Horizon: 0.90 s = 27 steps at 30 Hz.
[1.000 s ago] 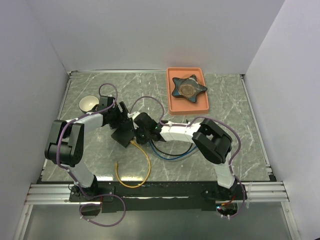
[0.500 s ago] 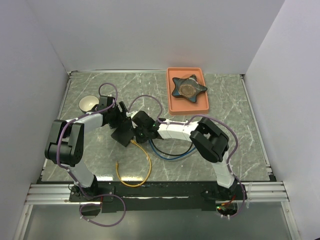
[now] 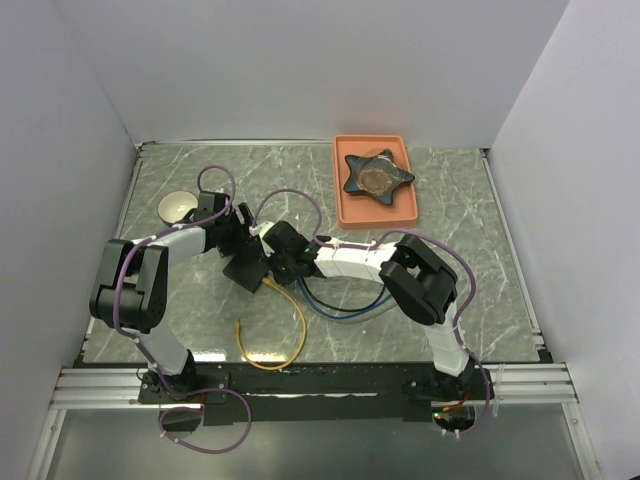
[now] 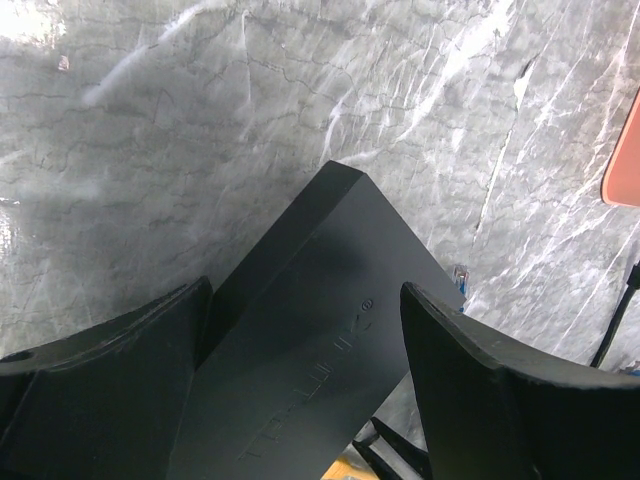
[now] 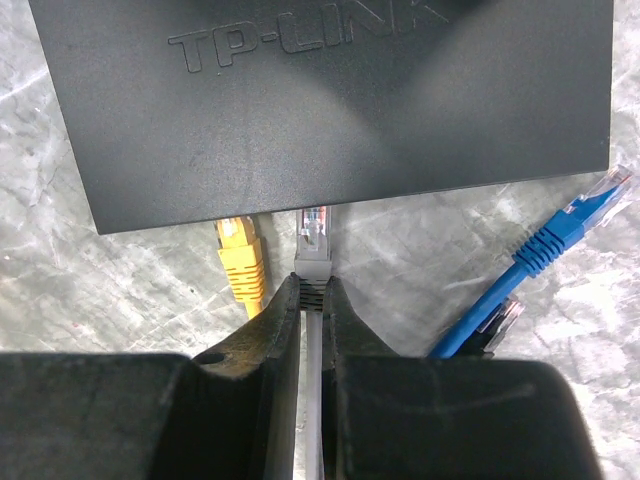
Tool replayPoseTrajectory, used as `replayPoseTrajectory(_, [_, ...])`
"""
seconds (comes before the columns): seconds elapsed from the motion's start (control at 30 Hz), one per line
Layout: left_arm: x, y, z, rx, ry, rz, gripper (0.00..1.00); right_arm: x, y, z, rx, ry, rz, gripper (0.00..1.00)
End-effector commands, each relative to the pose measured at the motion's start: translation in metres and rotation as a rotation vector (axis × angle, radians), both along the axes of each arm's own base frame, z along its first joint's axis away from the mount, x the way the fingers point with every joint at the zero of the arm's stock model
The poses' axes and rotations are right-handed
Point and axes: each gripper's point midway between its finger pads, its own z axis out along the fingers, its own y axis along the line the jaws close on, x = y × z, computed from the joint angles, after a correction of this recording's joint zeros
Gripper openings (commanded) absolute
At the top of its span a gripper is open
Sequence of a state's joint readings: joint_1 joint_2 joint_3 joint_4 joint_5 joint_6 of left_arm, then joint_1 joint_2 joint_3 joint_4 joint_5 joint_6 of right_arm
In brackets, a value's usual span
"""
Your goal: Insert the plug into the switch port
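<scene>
2 end effectors meet at the left centre of the top view, and only the right one is loaded. Your right end effector (image 5: 312, 292) is pinched almost closed on the grey boot of the plug (image 5: 313, 240), low in the centre of its wrist view. The plug's clear tip points up the frame and is touching, or just short of, the near edge of the switch (image 5: 330, 100). Your left end effector (image 4: 305, 292) is spread wide across the switch, with the right finger above its top, not gripping its sides.

The switch port is hidden under that near edge, so you cannot confirm alignment from these views. A yellow plug (image 5: 240, 258) sits just left of yours at the same edge, and I cannot tell whether it is seated. A blue plug (image 5: 585, 208) lies loose at the right of the frame.

On handling, my judgement is that the plug is light and rigid, but its clear tip is probably brittle. The cable behind it looks springy enough to steer the tip off line. Gripping the boot close behind the connector looks right. The switch is probably light and smooth-cased, so it may slide on the bench under a push. The left end effector has no grip on its 2 sides to take that load.
</scene>
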<state>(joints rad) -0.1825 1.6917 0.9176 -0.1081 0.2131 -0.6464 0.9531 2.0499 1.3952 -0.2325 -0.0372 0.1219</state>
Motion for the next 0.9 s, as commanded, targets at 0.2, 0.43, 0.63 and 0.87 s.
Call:
replayPoseTrajectory(0.2, [-0.013, -0.010, -0.006, -0.028, 0.046, -0.053, 0.83, 0.030, 0.016, 0.054, 0.097, -0.175, 0.022, 0.00])
replayPoseTrajectory(0.43, [-0.013, -0.014, -0.003, -0.032, 0.031, -0.069, 0.83, 0.016, 0.023, 0.060, 0.104, -0.203, 0.112, 0.00])
replayPoseTrajectory(0.63, [-0.012, -0.019, -0.001, -0.029, 0.020, -0.086, 0.83, 0.018, 0.026, 0.061, 0.087, -0.222, 0.126, 0.00])
replayPoseTrajectory(0.87, [-0.012, -0.021, 0.001, -0.023, 0.014, -0.092, 0.83, 0.020, 0.028, 0.063, 0.081, -0.240, 0.137, 0.00])
